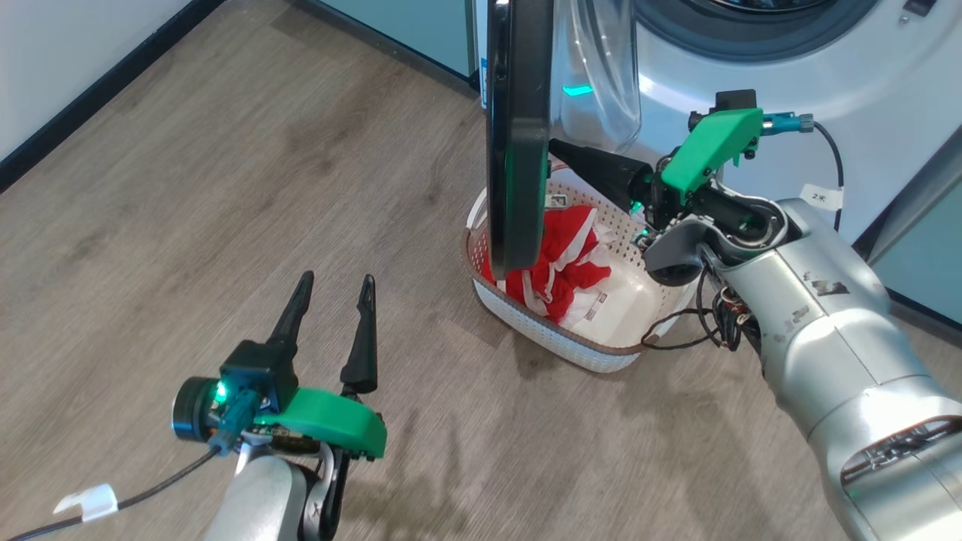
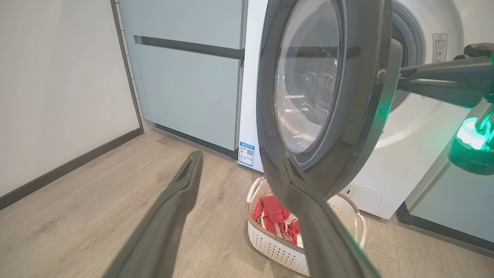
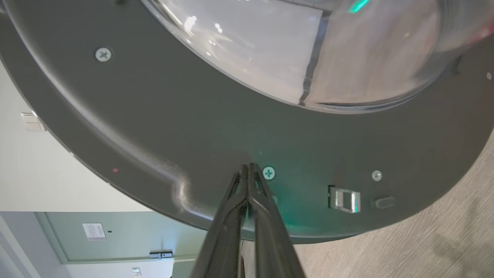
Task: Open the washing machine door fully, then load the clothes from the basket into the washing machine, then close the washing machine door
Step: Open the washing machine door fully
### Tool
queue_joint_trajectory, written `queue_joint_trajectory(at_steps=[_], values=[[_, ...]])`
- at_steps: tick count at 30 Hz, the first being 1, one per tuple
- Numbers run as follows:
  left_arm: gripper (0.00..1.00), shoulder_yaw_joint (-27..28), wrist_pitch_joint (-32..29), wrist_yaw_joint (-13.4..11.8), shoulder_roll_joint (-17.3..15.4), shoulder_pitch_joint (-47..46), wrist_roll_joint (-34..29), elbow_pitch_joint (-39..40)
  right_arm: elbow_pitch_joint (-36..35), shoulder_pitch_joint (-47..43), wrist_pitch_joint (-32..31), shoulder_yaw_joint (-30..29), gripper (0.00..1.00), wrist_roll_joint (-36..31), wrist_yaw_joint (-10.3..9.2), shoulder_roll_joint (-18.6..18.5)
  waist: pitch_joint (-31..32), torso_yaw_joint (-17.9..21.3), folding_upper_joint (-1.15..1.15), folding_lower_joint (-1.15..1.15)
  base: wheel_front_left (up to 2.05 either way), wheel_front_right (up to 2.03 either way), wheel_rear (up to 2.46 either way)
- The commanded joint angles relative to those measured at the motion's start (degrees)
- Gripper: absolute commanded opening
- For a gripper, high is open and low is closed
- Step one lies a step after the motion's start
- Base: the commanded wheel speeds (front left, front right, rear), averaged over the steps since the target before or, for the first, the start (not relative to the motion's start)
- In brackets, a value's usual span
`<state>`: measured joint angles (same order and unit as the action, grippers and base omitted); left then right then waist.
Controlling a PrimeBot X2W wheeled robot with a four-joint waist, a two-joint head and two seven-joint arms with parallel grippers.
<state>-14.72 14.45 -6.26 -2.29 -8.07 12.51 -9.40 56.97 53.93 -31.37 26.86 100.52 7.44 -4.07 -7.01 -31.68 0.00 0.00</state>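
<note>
The washing machine door (image 1: 518,150) stands swung out, edge-on, over the basket (image 1: 601,353). My right gripper (image 1: 556,146) is shut, with its tips pressed against the inner black rim of the door (image 3: 154,116) just below the glass bowl (image 3: 308,50). Nothing is held between the fingers (image 3: 231,216). Red and white clothes (image 1: 560,255) lie in the cream basket on the floor before the washing machine (image 1: 864,98). My left gripper (image 1: 334,289) hangs open over bare floor, left of the basket. In the left wrist view the door (image 2: 347,116) hangs over the basket (image 2: 270,243) and clothes (image 2: 276,218).
Pale teal cabinets (image 2: 185,85) stand left of the machine, and another cabinet (image 2: 455,200) stands on its right. A white wall with a dark baseboard (image 2: 69,166) runs along the left. Wooden floor (image 1: 225,188) stretches left of the basket.
</note>
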Motion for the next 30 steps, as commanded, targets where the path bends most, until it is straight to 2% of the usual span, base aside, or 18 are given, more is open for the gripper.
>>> queue_joint_trajectory(at_steps=[1,8,14,19,22,25,28,30], values=[[1.0,2.2,0.5,-0.3,-0.6,-1.3,-0.7,2.1,-1.8,1.9,0.6,0.9,0.0,0.6,0.05,1.2,0.1,0.1,0.0,0.0,0.0,0.0,0.0],[1.0,2.6,0.5,-0.1,-0.6,-1.4,-0.9,1.3,-2.2,0.3,4.0,0.9,0.0,-0.6,0.05,0.1,2.3,1.5,0.0,0.0,0.0,0.0,0.0],[1.0,4.1,0.5,0.1,-0.6,-1.3,-1.4,0.7,-9.9,-5.2,11.2,5.1,0.0,-9.5,0.05,-4.2,4.1,4.2,0.0,0.0,0.0,0.0,0.0],[1.0,5.1,0.5,0.3,-0.6,-1.7,-1.7,0.4,-19.8,-11.3,24.7,12.2,0.0,-23.6,0.05,-10.3,5.4,6.4,0.0,0.0,0.0,0.0,0.0],[1.0,5.6,0.5,0.6,-0.6,-1.5,-2.1,0.1,-21.2,-14.5,34.9,16.1,0.0,-33.4,0.05,-13.6,6.1,7.6,0.0,0.0,0.0,0.0,0.0],[1.0,6.1,0.5,1.0,-0.6,-1.2,-3.7,-0.1,-20.9,-16.9,43.3,16.4,0.0,-39.8,0.05,-14.5,6.5,8.7,0.0,0.0,0.0,0.0,0.0],[1.0,6.8,0.5,1.1,-0.6,-0.8,-4.6,-0.1,-21.4,-18.2,46.1,15.1,0.0,-49.6,0.05,-15.5,6.8,9.7,0.0,0.0,0.0,0.0,0.0],[1.0,7.4,0.5,1.1,-0.6,-0.6,-4.5,0.1,-24.1,-20.3,46.3,8.4,0.0,-55.9,0.05,-14.6,6.7,10.2,0.0,0.0,0.0,0.0,0.0]])
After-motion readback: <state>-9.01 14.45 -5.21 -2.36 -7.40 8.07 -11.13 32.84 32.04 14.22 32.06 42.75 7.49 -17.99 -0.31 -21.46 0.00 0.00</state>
